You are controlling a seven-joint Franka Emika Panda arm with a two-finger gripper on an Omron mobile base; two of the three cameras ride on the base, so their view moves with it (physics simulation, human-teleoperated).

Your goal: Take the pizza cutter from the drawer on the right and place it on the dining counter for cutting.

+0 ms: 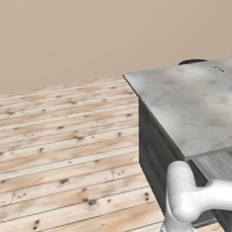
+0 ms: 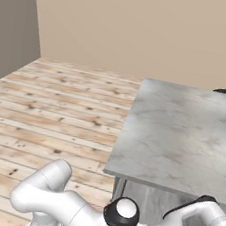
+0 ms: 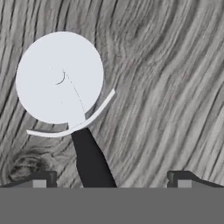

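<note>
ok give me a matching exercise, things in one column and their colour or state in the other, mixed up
Things:
1. pizza cutter wheel
2. pizza cutter handle
3. dining counter
4. claw

Descriptions:
a. black
b. open, tips wide apart
c. pale, round, flat on the grained drawer floor
d. light grey marbled slab

Pairs: 1-c, 2-a, 3-d, 4-b
</note>
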